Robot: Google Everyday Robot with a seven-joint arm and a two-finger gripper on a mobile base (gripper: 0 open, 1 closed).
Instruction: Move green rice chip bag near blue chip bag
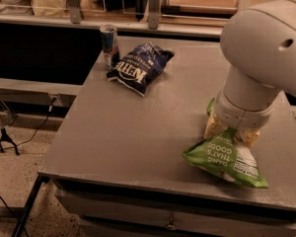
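Note:
The green rice chip bag [226,159] lies near the table's front right corner, its white label panel facing up. My gripper [232,131] is right over the bag's back part, mostly hidden under the big white arm. The blue chip bag [138,67] with white "Kettle" lettering lies at the table's back left, well apart from the green bag.
A slim blue-and-silver can [109,45] stands upright just left of the blue bag. The grey table [133,132] has a front edge close below the green bag. A counter with containers runs behind the table. Cables and a stand leg lie on the floor at left.

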